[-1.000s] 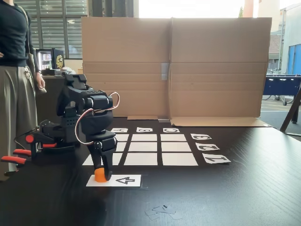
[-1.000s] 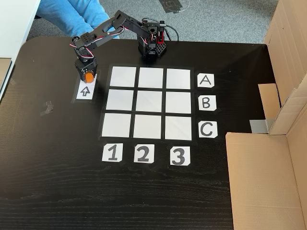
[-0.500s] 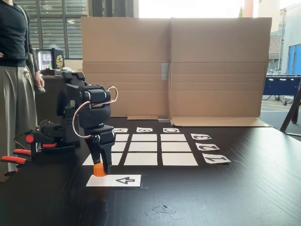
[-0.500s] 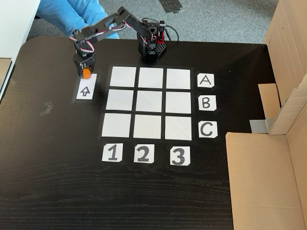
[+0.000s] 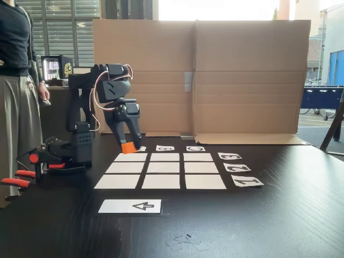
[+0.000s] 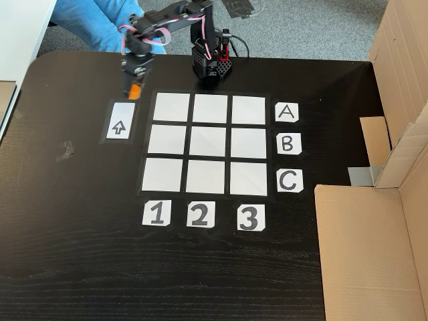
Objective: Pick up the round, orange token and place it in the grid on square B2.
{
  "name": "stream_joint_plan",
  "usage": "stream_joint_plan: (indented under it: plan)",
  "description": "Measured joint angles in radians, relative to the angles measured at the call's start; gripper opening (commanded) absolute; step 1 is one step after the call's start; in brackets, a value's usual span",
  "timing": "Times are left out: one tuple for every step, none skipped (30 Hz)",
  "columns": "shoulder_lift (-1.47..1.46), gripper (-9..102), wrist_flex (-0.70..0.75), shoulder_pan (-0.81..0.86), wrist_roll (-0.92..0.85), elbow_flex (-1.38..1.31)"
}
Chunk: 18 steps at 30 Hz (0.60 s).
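Gripper (image 5: 128, 146) clamped on the token (image 5: 127, 147), fingers pointing down, held in the air well above the table (image 5: 269, 226). In a fixed view from the front, token hanging at about the height of the grid's far edge, left of the grid's (image 5: 161, 171) middle column. In a fixed view from above, gripper (image 6: 134, 89) and token (image 6: 134, 89) seen over the dark tabletop, just above the strip (image 6: 119, 120) with the black arrow and just left of the grid's (image 6: 207, 144) top-left cell. Strip (image 5: 130, 206) lying bare, nothing on it. Square B2 (image 6: 208, 142) white and bare, likewise the eight cells around it; square B2 (image 5: 164, 167) seen from the front as the middle cell. Arm folded high, base (image 6: 210, 67) standing at the table's far edge in the view from above, beyond the grid's top row. Labels A, B, C down the grid's right side and 1, 2, 3 below it in that view. Cardboard wall (image 5: 199, 75) upright behind the grid from the front. Red-handled clamp (image 5: 21, 178) at the table's left edge. Person (image 5: 19, 80) standing at far left.
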Motion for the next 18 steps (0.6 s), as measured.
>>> stream_joint_plan:
  plan:
    - [0.034, -1, 0.000, -0.044, 0.000, 0.025]
    - [0.064, -1, 0.000, -0.086, -0.002, 0.051]
    - [0.089, -1, 0.000, -0.133, -0.002, 0.075]
    - [0.106, -1, 0.000, -0.178, -0.002, 0.094]
    - [0.118, -1, 0.000, -0.219, 0.003, 0.112]
    - [0.124, -1, 0.000, -0.259, 0.014, 0.123]
    - [0.127, -1, 0.000, -0.288, 0.018, 0.127]
    - [0.130, -1, 0.000, -0.321, 0.034, 0.135]
    - [0.132, -1, 0.000, -0.353, 0.049, 0.141]
    - [0.130, -1, 0.000, -0.390, 0.060, 0.143]
    - [0.132, -1, 0.000, -0.422, 0.066, 0.144]
    - [0.132, -1, 0.000, -0.449, 0.075, 0.144]
    - [0.132, -1, 0.000, -0.469, 0.086, 0.144]
    - [0.130, -1, 0.000, -0.483, 0.097, 0.146]
    - [0.124, -1, 0.000, -0.495, 0.104, 0.144]
    - [0.112, -1, 0.000, -0.512, 0.114, 0.144]
    - [0.097, -1, 0.000, -0.526, 0.120, 0.144]
    - [0.083, -1, 0.000, -0.543, 0.126, 0.144]
